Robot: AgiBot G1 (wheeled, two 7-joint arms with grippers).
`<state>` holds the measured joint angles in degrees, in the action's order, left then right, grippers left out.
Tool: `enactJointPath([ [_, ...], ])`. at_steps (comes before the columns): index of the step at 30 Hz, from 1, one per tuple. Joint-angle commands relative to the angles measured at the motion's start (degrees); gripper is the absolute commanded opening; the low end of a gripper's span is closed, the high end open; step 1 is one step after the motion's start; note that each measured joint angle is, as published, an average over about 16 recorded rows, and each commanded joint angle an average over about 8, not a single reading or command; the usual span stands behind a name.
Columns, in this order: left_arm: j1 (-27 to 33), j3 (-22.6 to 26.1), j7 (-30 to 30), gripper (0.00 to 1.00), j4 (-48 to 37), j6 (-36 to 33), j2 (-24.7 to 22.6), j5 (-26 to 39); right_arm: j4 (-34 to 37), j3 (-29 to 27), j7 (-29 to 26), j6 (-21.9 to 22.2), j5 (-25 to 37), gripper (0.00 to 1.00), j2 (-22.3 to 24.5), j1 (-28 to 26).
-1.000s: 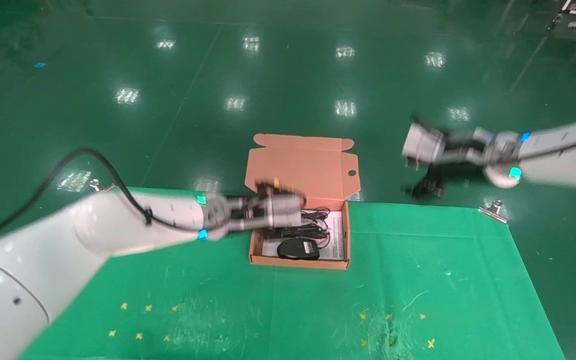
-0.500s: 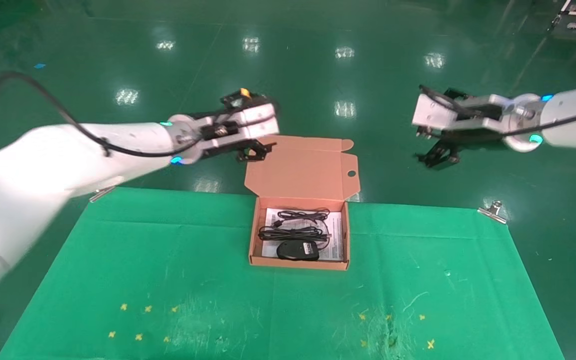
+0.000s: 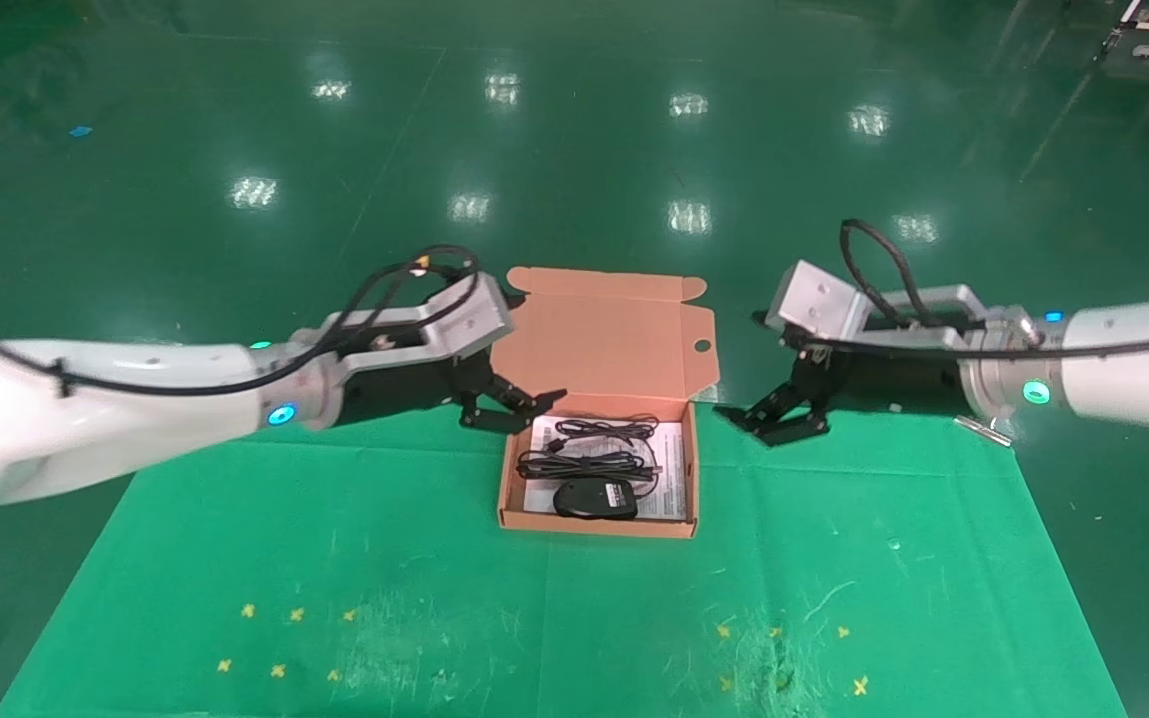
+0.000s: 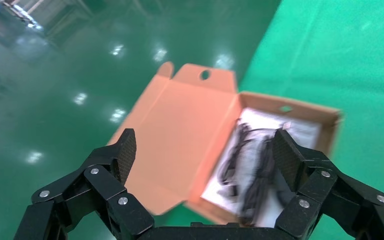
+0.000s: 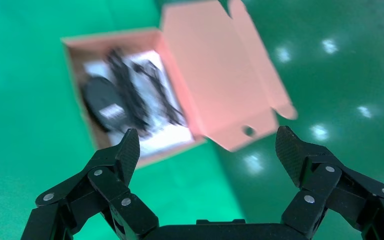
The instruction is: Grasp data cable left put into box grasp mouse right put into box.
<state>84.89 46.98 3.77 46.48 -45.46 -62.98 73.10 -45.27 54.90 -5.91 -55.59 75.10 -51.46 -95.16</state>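
1. Cardboard of a salmon-orange colour forms the box (image 3: 506, 469), which is set open on the green cloth (image 3: 335, 558), its tabbed lid (image 3: 604, 334) folded back away from the robot.
2. Inside the box, on the white printed sheet (image 3: 671, 469), the mouse (image 3: 594, 497) is found at the wall nearest the robot.
3. The data cable (image 3: 584, 464) is laid just behind the mouse, further into the box; the thin loops beyond it are probably the mouse cord, though this cannot be settled.
4. The left gripper (image 3: 510, 407) is held just left of the box, at its rear left corner, fingers spread wide and holding nothing.
5. The right gripper (image 3: 769, 421) is held just right of the box, likewise spread wide and holding nothing.
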Motion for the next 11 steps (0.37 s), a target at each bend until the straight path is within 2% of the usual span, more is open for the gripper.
enactJointPath([
  [1, -1.15, -1.52, -0.71, 1.00, 1.33, -1.98, 1.37, -1.54, -1.38, -1.90, -0.24, -1.47, -1.62, 1.00, 0.80, 1.64],
  [11, -6.01, -7.98, -3.74, 1.00, 6.98, -10.37, 7.20, -8.05, -7.23, -9.94, -1.24, -7.69, -8.49, 1.00, 4.20, 8.59],
])
